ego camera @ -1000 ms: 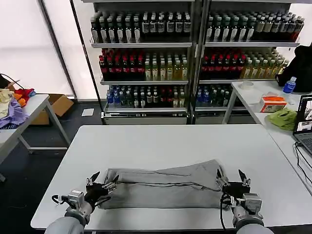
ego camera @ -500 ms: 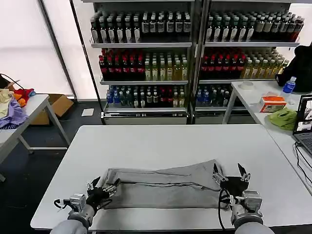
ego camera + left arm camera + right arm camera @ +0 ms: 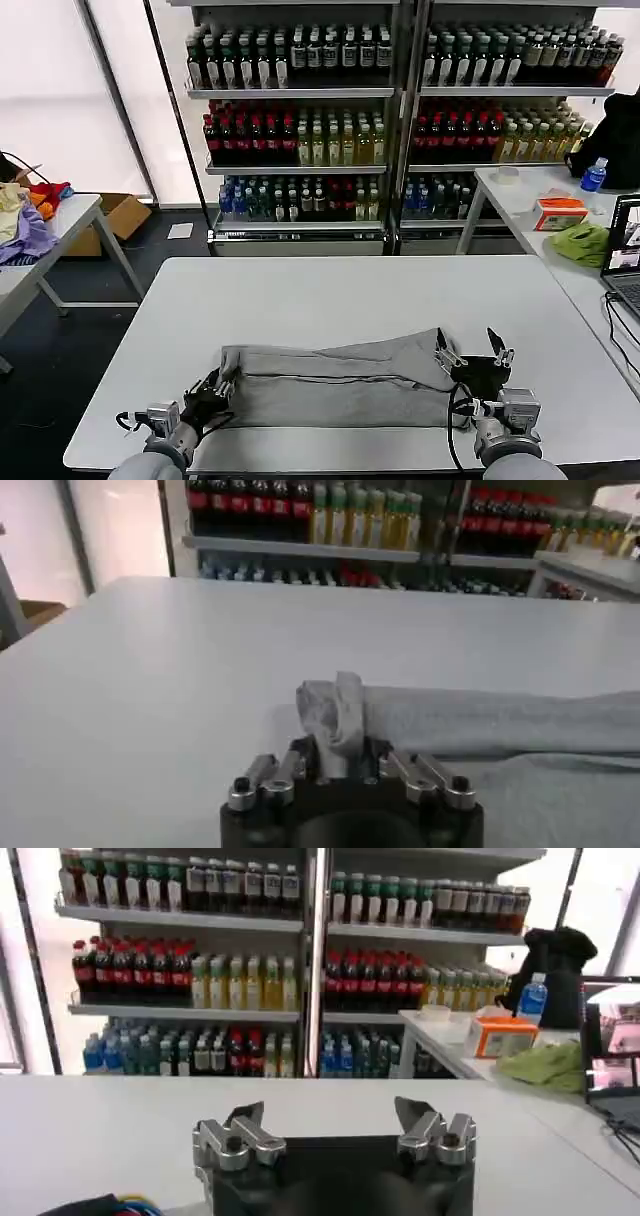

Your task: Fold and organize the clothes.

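1. The left gripper [image 3: 212, 392] is at the near left of the white table [image 3: 330, 290], at the left end of the grey trousers [image 3: 340, 385]. In the left wrist view its jaws are drawn in narrow around a bunched corner of the grey trousers [image 3: 335, 715], which stands up in a crumpled tuft between the fingers [image 3: 300, 765].
2. The left arm comes in low from the near edge, its wrist close to the tabletop and the gripper pointing away from the robot and slightly right toward the cloth.
3. The right gripper [image 3: 473, 352] is at the near right of the table, at the right end of the trousers. Its jaws stand wide apart; the right wrist view shows the right gripper [image 3: 333, 1131] with nothing between the two fingers [image 3: 240, 1138], only the open table beyond.
4. The right arm rises from the near edge with the gripper tilted up, fingertips above the cloth, not touching it.
5. The trousers lie flat as a long folded band across the near half of the table, running left to right between the two grippers, with a raised flap toward its far right corner.
6. Shelves of bottles [image 3: 400, 110] stand behind the table, well apart from it.
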